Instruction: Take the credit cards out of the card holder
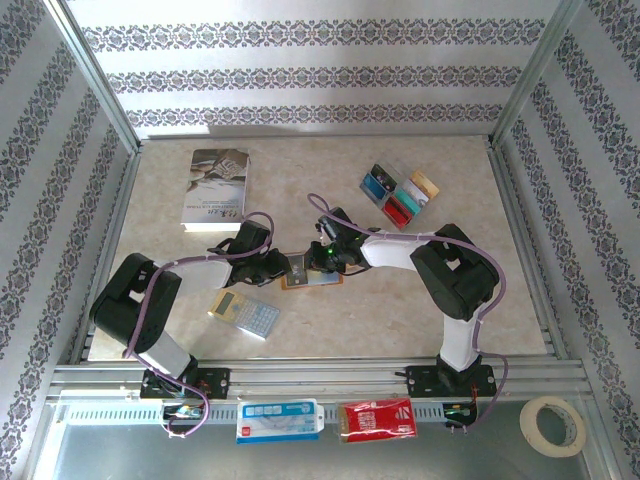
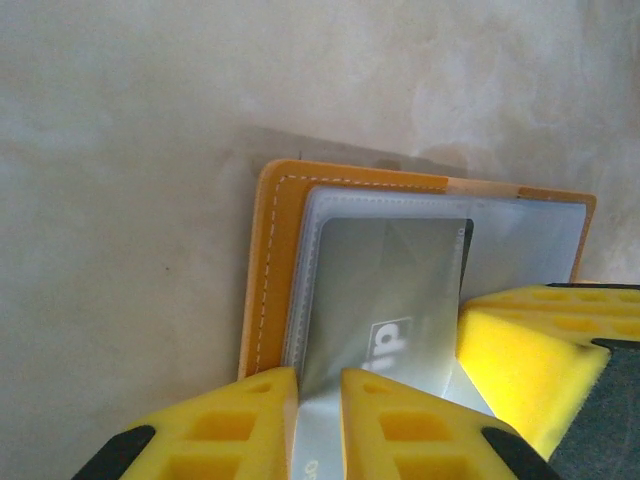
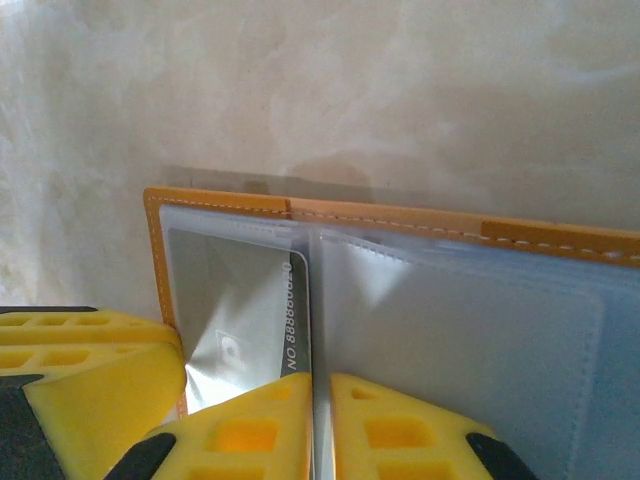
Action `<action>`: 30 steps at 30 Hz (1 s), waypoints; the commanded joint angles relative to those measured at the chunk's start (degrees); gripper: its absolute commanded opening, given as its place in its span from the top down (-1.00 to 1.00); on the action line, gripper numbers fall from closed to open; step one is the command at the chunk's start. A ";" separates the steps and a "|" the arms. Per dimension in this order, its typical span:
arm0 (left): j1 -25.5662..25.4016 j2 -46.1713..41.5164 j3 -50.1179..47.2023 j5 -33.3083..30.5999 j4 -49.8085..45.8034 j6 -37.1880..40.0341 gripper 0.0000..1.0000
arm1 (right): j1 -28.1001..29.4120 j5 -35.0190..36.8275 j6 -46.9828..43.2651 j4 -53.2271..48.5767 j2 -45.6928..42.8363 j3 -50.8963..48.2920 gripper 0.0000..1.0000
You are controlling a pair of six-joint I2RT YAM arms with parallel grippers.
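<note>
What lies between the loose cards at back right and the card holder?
In the top external view, the right gripper and its wrist cross that stretch to the card holder; nearer the credit cards the table is bare.

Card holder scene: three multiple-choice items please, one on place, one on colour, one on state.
1. The loose credit cards lie: A on the book; B on the far right part of the table; C beside the calculator.
2. The border of the card holder is: A green; B black; C orange.
3. The card holder is: A open; B folded shut; C standing on edge.
Answers: B, the top view shows them there; C, stitched orange edge in both wrist views; A, clear sleeves lie exposed.
</note>
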 commanded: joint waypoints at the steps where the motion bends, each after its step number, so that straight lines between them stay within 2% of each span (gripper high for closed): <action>1: -0.49 1.35 -0.24 -2.10 -3.54 1.50 0.59 | -0.42 -1.48 -0.33 -0.36 1.31 0.77 0.70; 18: -0.53 2.09 -0.23 -1.71 -2.73 1.50 0.59 | -0.82 -5.25 -0.56 2.57 1.30 0.15 0.68; 30: -0.49 2.19 -0.17 -1.66 -2.66 1.59 0.59 | -0.88 -5.09 -0.57 2.13 2.13 0.01 0.69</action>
